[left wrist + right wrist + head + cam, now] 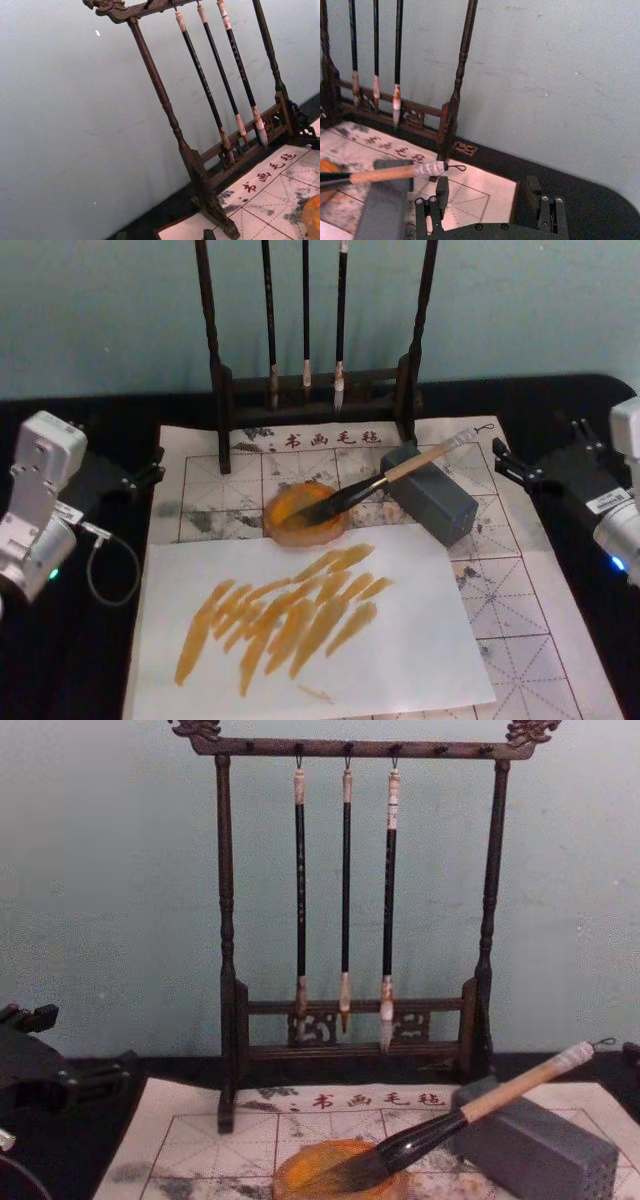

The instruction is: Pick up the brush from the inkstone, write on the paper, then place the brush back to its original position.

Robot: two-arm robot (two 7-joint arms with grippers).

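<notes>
Behind the black table (60, 660) you have a pale blue-green wall (100, 310). At the far left, your left gripper (148, 475) waits over the table, just beside the edge of the paper; it is spread. The paper (520, 580), with a red grid and a row of red characters, lies across the middle. A plain white sheet (420, 640) with orange strokes (290, 615) covers its near part. On the far edge of the paper stands the wooden rack (209, 340), with three thin brushes (306, 310) hanging from it. Just in front of the rack sits a round orange dish (285, 528). The brush (395, 475) lies tilted (its cord loop points to the right): the dark bristles rest in the dish and the tan handle leans on a grey block (445, 505). At the right, your right gripper (508, 462) hovers near the cord loop, its pincer spread and empty.
</notes>
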